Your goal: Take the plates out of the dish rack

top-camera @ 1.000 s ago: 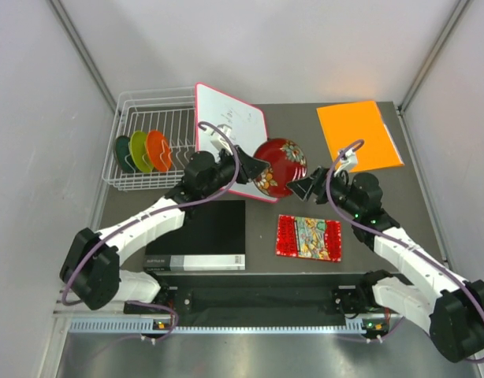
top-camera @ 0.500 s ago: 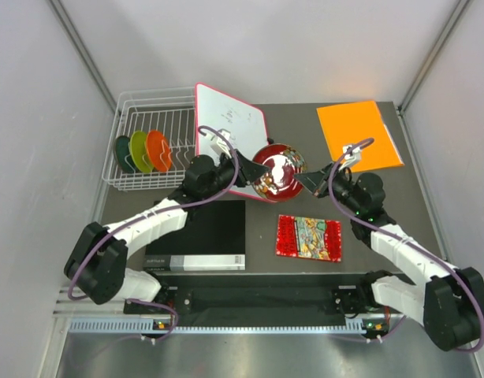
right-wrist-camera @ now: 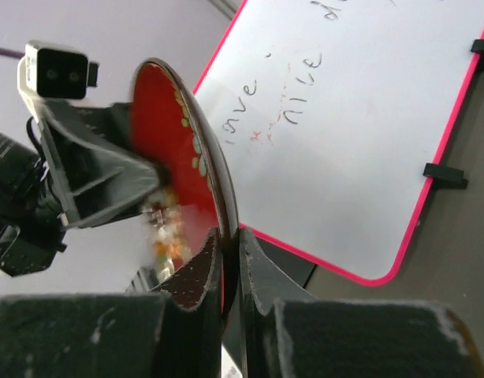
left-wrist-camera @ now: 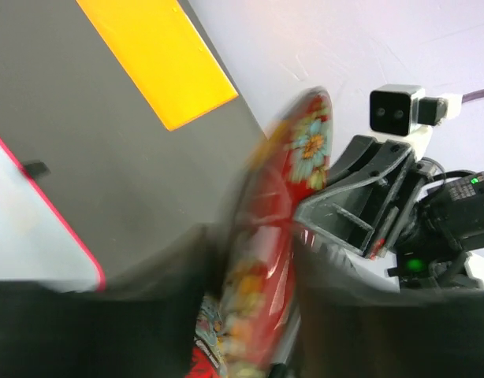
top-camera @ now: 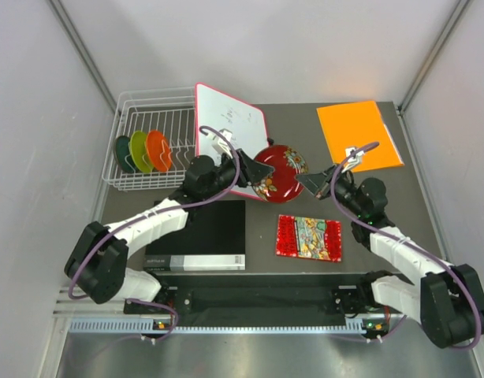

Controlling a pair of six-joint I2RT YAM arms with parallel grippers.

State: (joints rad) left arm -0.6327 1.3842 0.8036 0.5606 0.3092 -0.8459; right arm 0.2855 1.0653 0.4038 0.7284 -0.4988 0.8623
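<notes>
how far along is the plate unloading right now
Done: the red patterned plate is out of the dish rack, though no plate lies on the table yet. In hand: the right claw is shut on its rim in the air, with the left claw at its other side, grip too blurred to judge. Left: the orange plate, lime green plate and dark teal plate stand in the rack.

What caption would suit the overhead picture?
Right gripper clamps the red plate, left gripper at its other edge; three plates stand in the rack.
</notes>
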